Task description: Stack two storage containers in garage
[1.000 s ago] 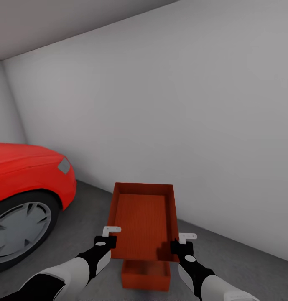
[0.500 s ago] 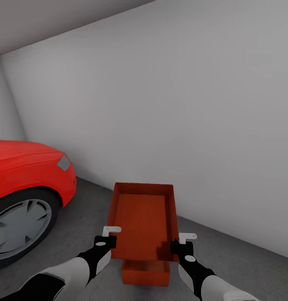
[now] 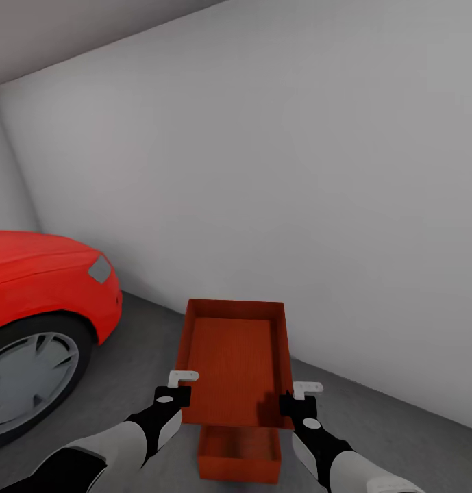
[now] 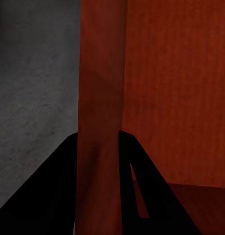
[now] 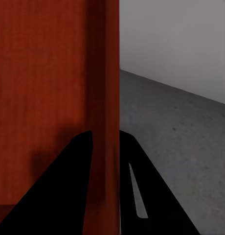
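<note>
I hold one red-orange storage container (image 3: 236,363) in the air in the garage, open side up. My left gripper (image 3: 183,389) is shut on its left wall (image 4: 100,122) and my right gripper (image 3: 295,397) is shut on its right wall (image 5: 111,107). Dark fingers (image 4: 54,191) straddle each wall in the wrist views. The other storage container (image 3: 239,455) sits on the grey concrete floor (image 3: 140,356) directly below, mostly hidden by the held one.
A red car (image 3: 37,274) with its front wheel (image 3: 23,383) stands at the left. A white wall (image 3: 297,205) runs close behind the containers. Bare concrete (image 5: 181,137) lies to the right.
The view has tilted slightly, so the wall edge and car sit a little differently. The lower container shows a bit lower in the picture. Both grippers keep their hold.
</note>
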Available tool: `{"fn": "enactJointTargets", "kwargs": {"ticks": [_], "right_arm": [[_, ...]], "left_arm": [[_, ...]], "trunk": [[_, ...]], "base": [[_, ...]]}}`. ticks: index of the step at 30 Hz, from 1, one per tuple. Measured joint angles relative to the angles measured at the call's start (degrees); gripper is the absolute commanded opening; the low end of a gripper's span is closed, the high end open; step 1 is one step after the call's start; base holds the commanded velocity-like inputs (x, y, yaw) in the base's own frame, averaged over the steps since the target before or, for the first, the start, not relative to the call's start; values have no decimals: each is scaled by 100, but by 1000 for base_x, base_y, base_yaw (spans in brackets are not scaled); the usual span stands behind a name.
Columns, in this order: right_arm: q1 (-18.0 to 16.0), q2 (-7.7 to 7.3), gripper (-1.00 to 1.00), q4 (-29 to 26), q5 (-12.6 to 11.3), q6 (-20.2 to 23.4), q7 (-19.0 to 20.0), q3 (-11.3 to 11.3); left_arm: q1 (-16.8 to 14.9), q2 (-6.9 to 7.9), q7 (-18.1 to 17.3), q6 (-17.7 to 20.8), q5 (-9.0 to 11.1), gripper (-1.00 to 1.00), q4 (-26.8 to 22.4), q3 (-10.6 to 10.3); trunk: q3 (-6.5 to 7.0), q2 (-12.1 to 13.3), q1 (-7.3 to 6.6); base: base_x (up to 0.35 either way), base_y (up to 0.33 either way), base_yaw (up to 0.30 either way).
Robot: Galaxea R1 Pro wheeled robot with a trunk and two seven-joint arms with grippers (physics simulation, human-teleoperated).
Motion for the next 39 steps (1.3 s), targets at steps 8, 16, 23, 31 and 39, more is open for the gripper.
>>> {"fn": "enactJointTargets", "kwargs": {"ticks": [8, 16, 23, 31, 39], "right_arm": [[0, 0, -100, -14, 2, 17, -1, 6], [0, 0, -100, -1, 0, 2, 0, 1], [0, 0, -100, 1, 0, 1, 0, 0], [0, 0, -100, 1, 0, 1, 0, 0], [0, 0, -100, 0, 0, 2, 0, 1]], "left_arm": [[0, 1, -2, 0, 0, -100, 0, 9], [0, 1, -1, 0, 5, -100, 1, -2], [0, 0, -1, 0, 5, -100, 1, -3], [0, 0, -1, 0, 5, -100, 1, -3], [0, 0, -1, 0, 5, -100, 1, -3]], "trunk": [[0, 0, 2], [-18, 1, 3], [-77, 1, 3], [-150, 1, 3], [-222, 1, 3]], "base": [[226, 0, 0], [20, 0, 0], [0, 0, 0], [0, 0, 0], [0, 0, 0]]}}
